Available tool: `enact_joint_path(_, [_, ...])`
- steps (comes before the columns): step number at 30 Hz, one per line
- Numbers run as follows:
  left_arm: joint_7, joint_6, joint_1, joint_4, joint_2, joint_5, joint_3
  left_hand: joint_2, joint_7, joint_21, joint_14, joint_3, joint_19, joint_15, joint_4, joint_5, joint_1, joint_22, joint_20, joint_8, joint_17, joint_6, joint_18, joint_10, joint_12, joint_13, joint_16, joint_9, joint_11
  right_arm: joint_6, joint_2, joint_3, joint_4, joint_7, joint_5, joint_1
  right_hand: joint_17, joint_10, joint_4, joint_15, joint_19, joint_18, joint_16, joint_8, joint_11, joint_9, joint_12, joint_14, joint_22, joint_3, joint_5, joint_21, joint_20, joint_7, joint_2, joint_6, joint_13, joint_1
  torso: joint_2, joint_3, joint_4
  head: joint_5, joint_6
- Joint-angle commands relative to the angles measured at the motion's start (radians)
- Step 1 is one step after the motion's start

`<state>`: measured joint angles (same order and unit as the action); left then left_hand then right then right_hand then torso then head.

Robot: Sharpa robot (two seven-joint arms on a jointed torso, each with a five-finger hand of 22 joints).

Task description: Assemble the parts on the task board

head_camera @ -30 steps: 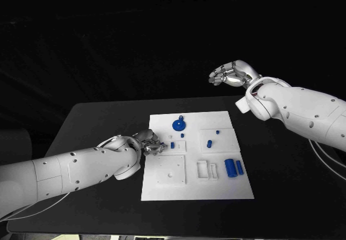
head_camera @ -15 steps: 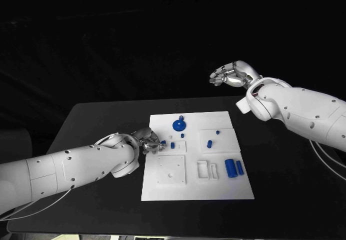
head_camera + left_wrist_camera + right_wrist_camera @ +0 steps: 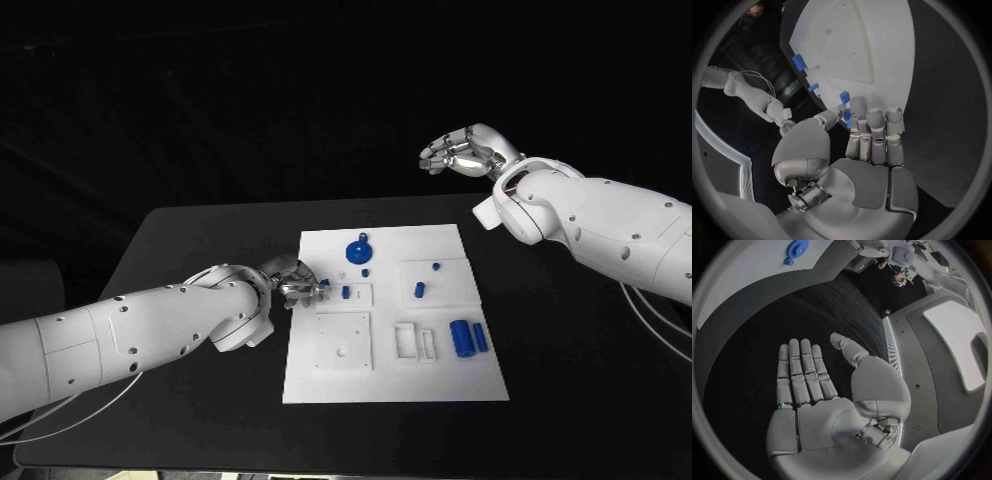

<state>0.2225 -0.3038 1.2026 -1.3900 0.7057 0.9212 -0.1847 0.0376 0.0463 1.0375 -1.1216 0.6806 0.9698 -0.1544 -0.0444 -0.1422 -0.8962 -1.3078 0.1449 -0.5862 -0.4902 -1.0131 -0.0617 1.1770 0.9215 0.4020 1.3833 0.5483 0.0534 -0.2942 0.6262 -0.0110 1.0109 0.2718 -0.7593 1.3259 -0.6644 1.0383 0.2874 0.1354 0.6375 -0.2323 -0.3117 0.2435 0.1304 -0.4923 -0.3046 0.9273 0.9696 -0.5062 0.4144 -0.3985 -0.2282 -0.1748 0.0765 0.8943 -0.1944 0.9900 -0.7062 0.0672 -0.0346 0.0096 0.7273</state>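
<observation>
Left hand [image 3: 293, 286] pinches a small blue part [image 3: 326, 284] at the board's [image 3: 433, 380] left edge — a loose pinch could drop it; right hand [image 3: 462, 150] open, raised.

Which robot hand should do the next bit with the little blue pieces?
Probably the left hand. It sits at the edge of the white board, its fingertips beside a small blue piece. The right hand is open, held up beyond the table's far edge, away from the pieces.
</observation>
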Motion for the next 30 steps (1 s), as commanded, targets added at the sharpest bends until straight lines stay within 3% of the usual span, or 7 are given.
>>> enact_joint_path(1, [-0.126, 0.083, 0.004, 0.002, 0.007, -0.136, 0.009, -0.046, 0.006, -0.001, 0.010, 0.169, -0.012, -0.001, -0.201, 0.000, 0.030, -0.015, 0.101, 0.012, 0.001, -0.003, 0.006, -0.008, -0.001, -0.001, 0.002, 0.012, -0.001, 0.013, 0.004, 0.000, 0.014, -0.001, -0.001, -0.001, 0.001, 0.007, 0.002, 0.002, 0.001, -0.015, 0.005, 0.007, 0.001, 0.001, 0.004, 0.006, 0.001, 0.005, 0.005, 0.006, -0.007, -0.002, 0.002, -0.008, 0.001, 0.010, 0.000, 0.0001, -0.0002, 0.002, -0.004])
enact_joint_path(7, [-0.218, 0.151, 0.008, 0.005, 0.025, -0.229, 0.016, -0.080, 0.007, 0.001, 0.016, 0.173, -0.016, 0.000, -0.223, 0.001, 0.076, -0.016, 0.101, 0.022, 0.000, -0.003, 0.006, -0.015, 0.005, 0.002, 0.008, 0.039, -0.003, 0.031, 0.018, 0.002, 0.058, -0.016, -0.065, -0.007, 0.001, 0.008, 0.003, 0.001, 0.001, -0.016, 0.005, 0.008, 0.000, 0.001, 0.004, 0.006, 0.002, 0.003, 0.005, 0.006, -0.007, -0.001, 0.000, -0.007, 0.002, 0.013, 0.000, -0.0006, -0.0013, 0.004, -0.010])
enact_joint_path(15, [-0.318, 0.270, 0.010, 0.018, 0.037, -0.423, 0.016, -0.112, 0.008, 0.003, 0.032, 0.176, -0.028, 0.002, -0.241, 0.007, 0.115, -0.019, 0.099, 0.029, -0.004, 0.003, 0.008, -0.029, 0.012, 0.005, 0.020, 0.077, -0.006, 0.074, 0.042, 0.009, 0.162, -0.042, -0.240, -0.021, 0.000, 0.018, 0.004, -0.001, 0.008, -0.020, 0.001, 0.013, -0.004, 0.003, 0.001, 0.014, 0.006, -0.005, 0.006, 0.003, -0.009, 0.002, 0.003, -0.002, 0.003, 0.038, 0.000, -0.0003, 0.0007, 0.006, -0.021])
enact_joint_path(24, [-0.378, 0.351, 0.009, 0.021, 0.044, -0.519, 0.016, -0.147, 0.013, 0.007, 0.060, 0.175, -0.050, 0.008, -0.243, 0.007, 0.159, -0.020, 0.094, 0.032, -0.007, 0.017, 0.011, -0.052, 0.022, 0.009, 0.035, 0.132, -0.011, 0.103, 0.056, 0.037, 0.264, -0.055, -0.353, -0.027, -0.004, 0.031, 0.005, -0.005, 0.018, -0.026, -0.006, 0.018, -0.009, 0.004, -0.004, 0.025, 0.008, -0.005, 0.005, -0.001, -0.010, 0.006, 0.004, 0.005, 0.002, 0.056, 0.000, -0.0010, -0.0007, 0.006, -0.032])
enact_joint_path(30, [-0.405, 0.420, 0.009, 0.013, 0.047, -0.589, 0.016, -0.163, 0.014, 0.012, 0.072, 0.177, -0.060, 0.010, -0.243, 0.003, 0.183, -0.020, 0.093, 0.033, -0.008, 0.026, 0.012, -0.061, 0.029, 0.011, 0.046, 0.166, -0.013, 0.087, 0.060, 0.055, 0.312, -0.062, -0.412, -0.028, -0.014, 0.056, 0.005, -0.015, 0.041, -0.029, -0.020, 0.022, -0.020, 0.006, -0.018, 0.045, 0.012, 0.000, 0.002, -0.010, -0.008, 0.008, 0.010, 0.008, -0.006, 0.071, 0.000, -0.0010, 0.0000, 0.007, -0.038])
